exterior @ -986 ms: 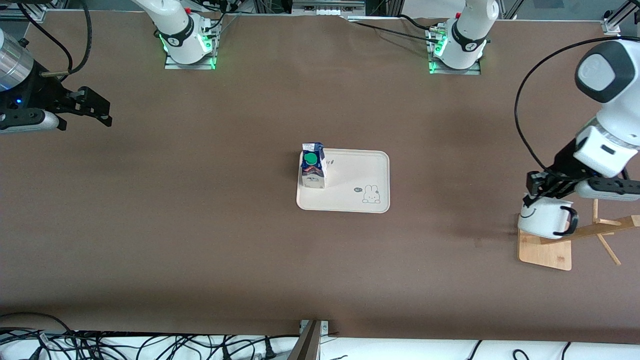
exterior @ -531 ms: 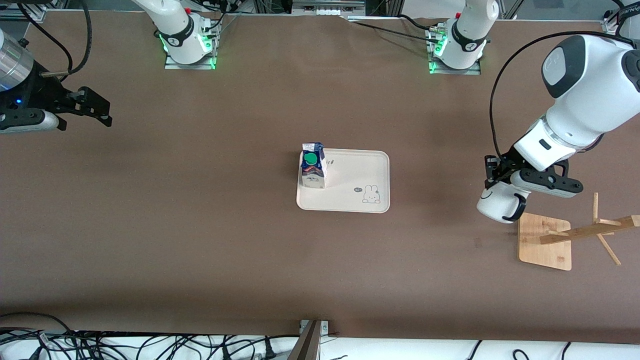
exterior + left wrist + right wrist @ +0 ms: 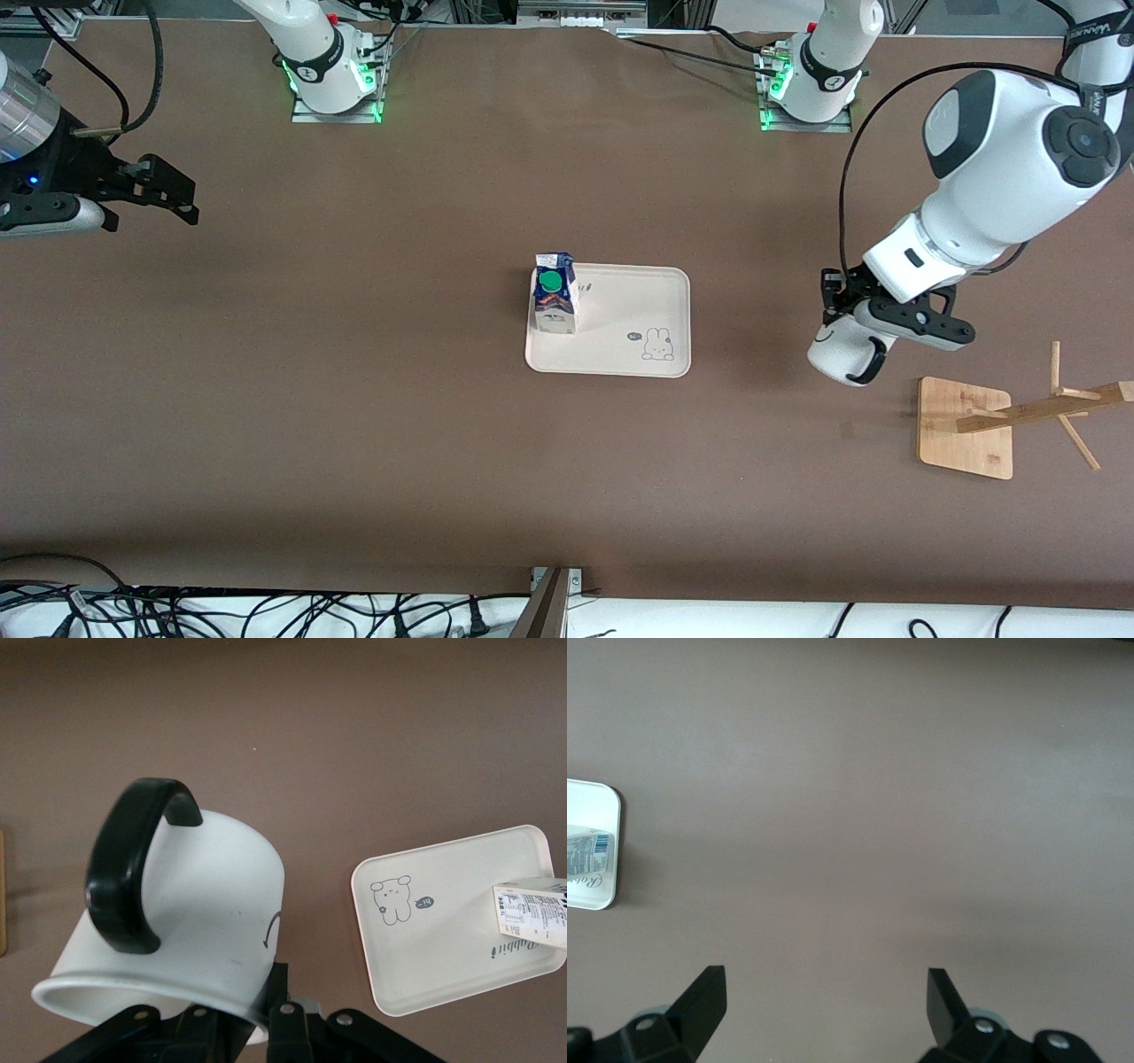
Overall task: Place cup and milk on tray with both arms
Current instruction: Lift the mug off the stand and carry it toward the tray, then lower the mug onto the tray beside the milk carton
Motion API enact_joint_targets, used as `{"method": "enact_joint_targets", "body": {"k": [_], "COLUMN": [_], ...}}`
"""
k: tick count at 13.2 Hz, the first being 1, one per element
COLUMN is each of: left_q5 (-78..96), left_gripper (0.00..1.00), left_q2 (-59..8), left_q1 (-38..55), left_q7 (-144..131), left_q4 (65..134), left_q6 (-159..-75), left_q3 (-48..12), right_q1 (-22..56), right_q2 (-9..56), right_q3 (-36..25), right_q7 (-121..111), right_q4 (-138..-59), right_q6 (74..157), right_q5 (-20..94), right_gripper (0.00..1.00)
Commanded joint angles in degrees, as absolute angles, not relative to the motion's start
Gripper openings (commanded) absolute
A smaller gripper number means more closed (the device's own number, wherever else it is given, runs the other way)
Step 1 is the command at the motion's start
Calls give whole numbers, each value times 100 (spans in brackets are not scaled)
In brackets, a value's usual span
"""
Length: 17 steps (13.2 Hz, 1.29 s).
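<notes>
- One cup (image 3: 839,356): hanging tilted in the air, clamped at its rim by the left gripper (image 3: 831,306), over bare table between tray and wooden rack (image 3: 1005,421).
- One milk (image 3: 554,293): standing upright on the tray (image 3: 629,350), at its end toward the right arm.
- Right gripper (image 3: 182,197): waiting with fingers spread, gripping nothing, over the table's right-arm end.

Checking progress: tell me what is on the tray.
Only the milk stands on the tray, at its corner toward the right arm's end. The carton covers the tray under it. The cup hangs in the left pincer, over bare table.
</notes>
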State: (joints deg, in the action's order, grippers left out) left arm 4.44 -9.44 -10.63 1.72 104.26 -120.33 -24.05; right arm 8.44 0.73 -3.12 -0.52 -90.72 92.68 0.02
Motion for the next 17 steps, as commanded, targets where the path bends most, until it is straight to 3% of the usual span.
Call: {"method": "enact_joint_targets", "body": {"k": [1,5,10,17], "left_q5": [-313,-510,-327,-194], "left_gripper": [0,0,0,0], "left_q2": [-1212,-1765,-3162,-3953], "left_q1": [-469,410,1370,1625], "left_q7": [-324,-1131,-2399,-2364], "left_q4": [9967,9608,8114,8156], "left_q6": [-11857,-11375,-9793,-9835], "left_q3": [-2408,-2373,-2382,-2382], "right_q1": [774,765,765,765], "right_q2": [114,114,105,105], "right_q3": [-255,-264,-272,-272], "right_q7": [-9,-9,-9,-9], "right_q4": [-8974,-8974,-8974,-8974], "right_q6": [9229,9229,9229,9229], "right_q5": [0,0,0,0], "right_gripper": [100,100,100,100]}}
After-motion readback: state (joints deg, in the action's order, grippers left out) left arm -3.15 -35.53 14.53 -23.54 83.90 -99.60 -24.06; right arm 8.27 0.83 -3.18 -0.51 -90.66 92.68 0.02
